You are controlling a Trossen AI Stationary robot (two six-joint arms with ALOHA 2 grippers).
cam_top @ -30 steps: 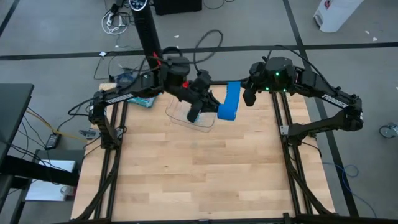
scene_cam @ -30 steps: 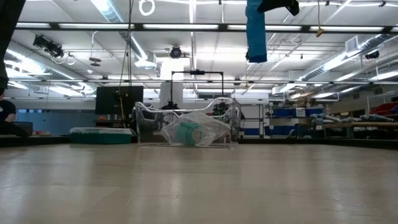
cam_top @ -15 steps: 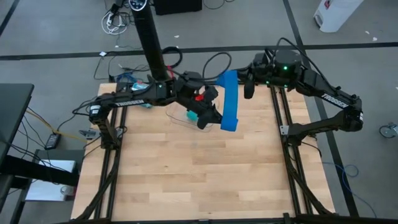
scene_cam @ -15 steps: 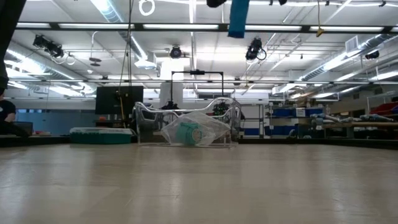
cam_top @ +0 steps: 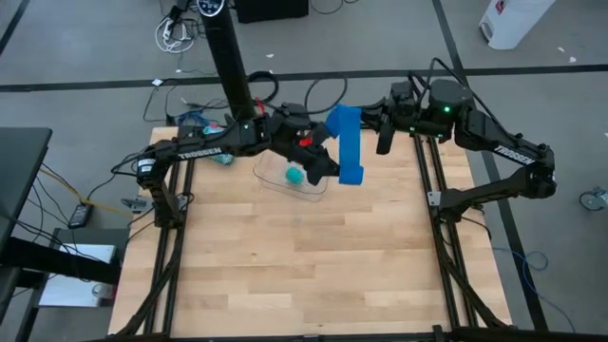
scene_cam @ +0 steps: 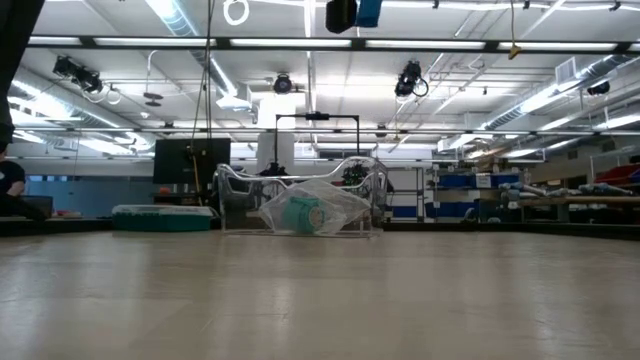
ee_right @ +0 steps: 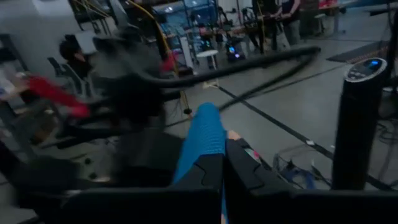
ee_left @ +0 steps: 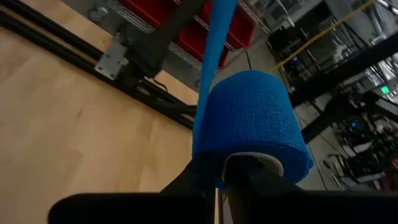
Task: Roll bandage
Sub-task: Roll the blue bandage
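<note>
From above, the left gripper point(cam_top: 334, 169) is holding the rolled end of the bandage point(cam_top: 348, 144) over the table's point(cam_top: 285, 256) far edge, just beside a clear tray point(cam_top: 285, 182) with a teal roll point(cam_top: 295, 175) in it. The strip is running back to the right gripper point(cam_top: 366, 121), which is pinching its free end. Compared with half a second ago the strip is looking shorter and the left gripper is sitting no nearer the right one; a second ago it was hanging farther right.

At table height, only the bandage's point(scene_cam: 368, 12) lowest bit is showing at the top edge, beside a dark arm part point(scene_cam: 341, 14); earlier it was hanging lower.

From the left wrist, the fingers point(ee_left: 249, 171) are clamping the blue roll point(ee_left: 252, 121), the strip rising from it.

From the right wrist, the closed fingers point(ee_right: 205, 177) are gripping the strip point(ee_right: 202, 140).
</note>
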